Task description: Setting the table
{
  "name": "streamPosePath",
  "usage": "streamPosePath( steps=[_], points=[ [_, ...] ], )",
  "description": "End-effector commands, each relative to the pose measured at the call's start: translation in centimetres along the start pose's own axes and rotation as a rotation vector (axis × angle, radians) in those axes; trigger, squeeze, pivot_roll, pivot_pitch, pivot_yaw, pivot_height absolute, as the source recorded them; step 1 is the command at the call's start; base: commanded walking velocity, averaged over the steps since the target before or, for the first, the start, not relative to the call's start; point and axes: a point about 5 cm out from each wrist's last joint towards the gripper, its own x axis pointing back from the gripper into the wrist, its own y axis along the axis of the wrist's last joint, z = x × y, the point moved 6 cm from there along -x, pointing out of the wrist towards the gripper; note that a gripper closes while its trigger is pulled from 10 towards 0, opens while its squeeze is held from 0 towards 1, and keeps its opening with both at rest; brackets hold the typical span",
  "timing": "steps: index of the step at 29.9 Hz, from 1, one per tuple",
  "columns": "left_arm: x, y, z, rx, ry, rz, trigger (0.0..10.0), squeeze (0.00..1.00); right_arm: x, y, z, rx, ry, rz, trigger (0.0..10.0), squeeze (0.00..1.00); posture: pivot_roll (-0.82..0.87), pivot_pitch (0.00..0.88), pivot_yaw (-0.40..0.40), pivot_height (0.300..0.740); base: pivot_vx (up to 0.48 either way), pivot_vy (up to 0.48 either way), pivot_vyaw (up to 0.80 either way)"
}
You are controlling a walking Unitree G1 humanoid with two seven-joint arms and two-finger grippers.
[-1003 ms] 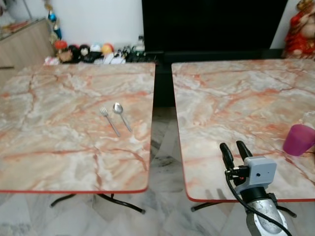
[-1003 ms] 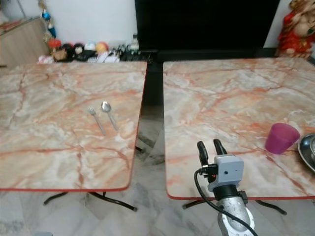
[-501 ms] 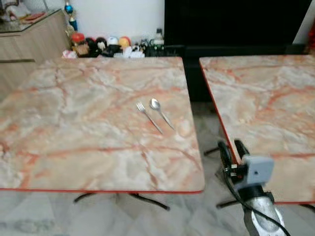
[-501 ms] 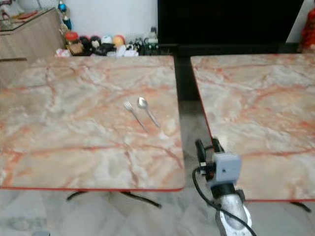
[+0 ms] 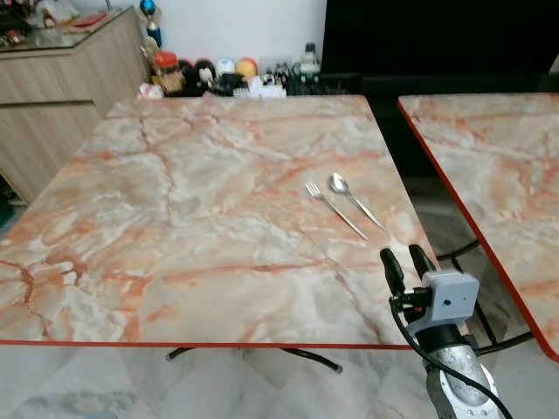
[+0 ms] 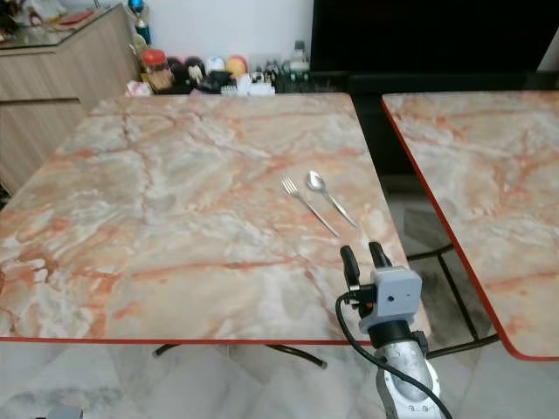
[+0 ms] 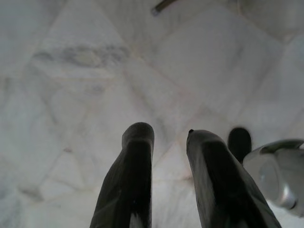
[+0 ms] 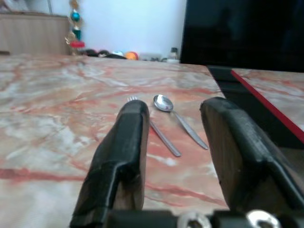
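Currently the right end effector (image 5: 404, 262) is hovering over the near right corner of the marble table (image 5: 175, 218), its two black fingers spread apart and gripping nothing. A fork (image 5: 334, 209) and a spoon (image 5: 355, 199) are lying side by side on the table's right part, just beyond the fingers and apart from them. A second marble table (image 5: 498, 175) is standing to the right across a gap. The left end effector (image 7: 168, 183) is hanging over the pale floor (image 7: 71, 95), fingers slightly parted and empty.
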Motion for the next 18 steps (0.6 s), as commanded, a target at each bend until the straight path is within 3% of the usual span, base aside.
streamPosePath(
  steps=[1, 18],
  points=[
    [0.29, -1.08, 0.53, 0.004, 0.011, 0.025, 10.0, 0.0, -0.1, 0.35, 0.27, 0.004, 0.009, -0.013, 10.0, 0.0, -0.04, 0.103, 0.02, 0.74, 0.0, 0.0, 0.0],
    [0.27, -0.83, 0.54, 0.001, 0.006, 0.013, 10.0, 0.0, -0.08, 0.16, 0.59, 0.0, 0.015, -0.01, 10.0, 0.0, -0.04, 0.106, 0.024, 0.74, 0.0, 0.0, 0.0]
  ],
)
